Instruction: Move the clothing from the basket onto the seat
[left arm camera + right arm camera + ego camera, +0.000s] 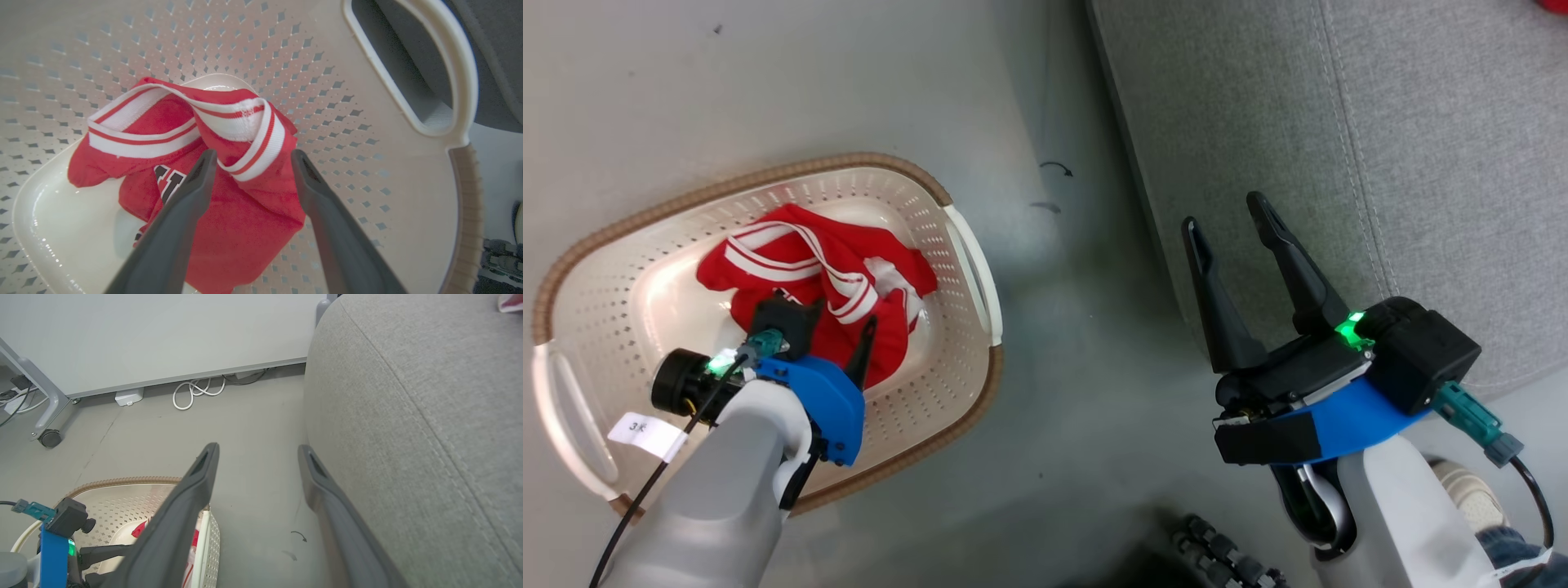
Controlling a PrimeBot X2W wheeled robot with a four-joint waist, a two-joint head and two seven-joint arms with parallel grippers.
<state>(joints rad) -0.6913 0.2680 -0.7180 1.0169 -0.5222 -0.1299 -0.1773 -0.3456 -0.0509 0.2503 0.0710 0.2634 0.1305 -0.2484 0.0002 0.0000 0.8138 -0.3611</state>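
The cream perforated basket with a brown rim stands on the grey floor at the left. Crumpled red clothing with white stripes lies on its bottom. My left gripper reaches down into the basket, open. In the left wrist view its fingers straddle a striped fold of the clothing without closing on it, and the basket wall rises behind. My right gripper hovers open and empty beside the front edge of the grey seat. The right wrist view shows this gripper between the basket and the seat.
A scrap of red fabric lies on the seat at the far corner. A person's shoe stands by my right forearm. White cables and a wheeled frame leg sit along the wall. Bare floor separates basket and seat.
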